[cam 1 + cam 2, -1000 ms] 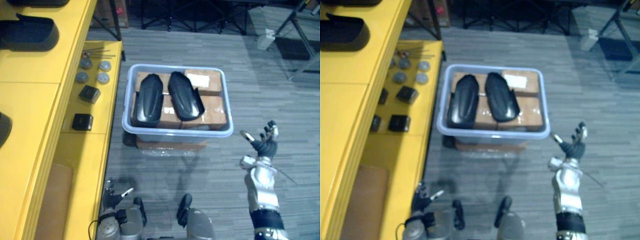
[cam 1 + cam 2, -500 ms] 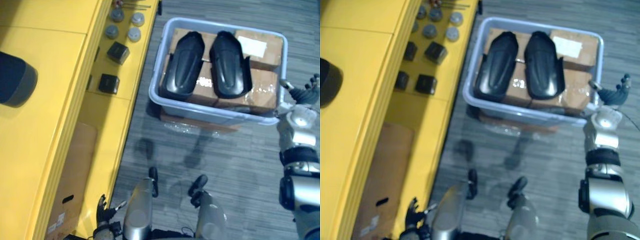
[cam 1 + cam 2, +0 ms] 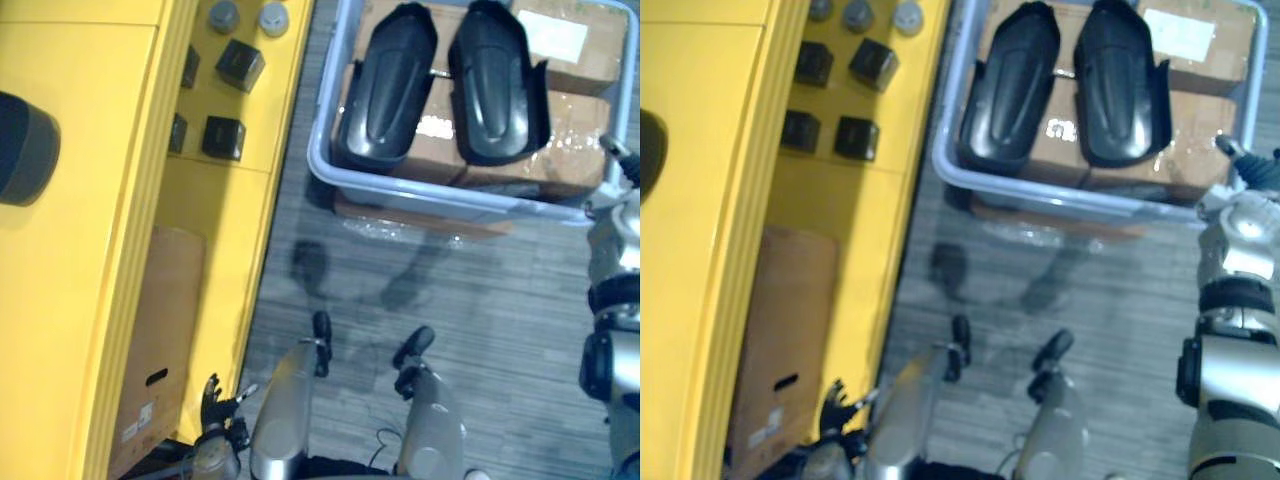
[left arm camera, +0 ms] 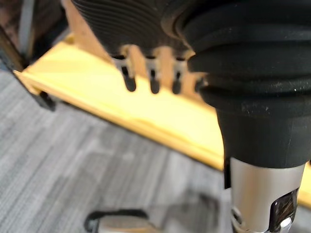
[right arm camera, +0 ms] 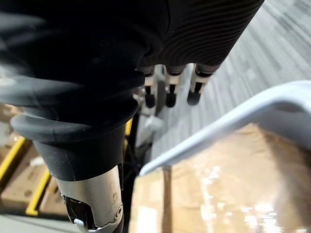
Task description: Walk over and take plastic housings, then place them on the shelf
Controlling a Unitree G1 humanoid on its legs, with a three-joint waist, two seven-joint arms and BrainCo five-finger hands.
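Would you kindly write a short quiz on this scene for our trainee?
1. How many housings lie in the bin?
2. True or false: the right hand holds a housing.
3. The housings rest on: A) boxes B) foam C) a cloth.
Key: 1) two; 2) false, it is open beside the bin; 3) A.
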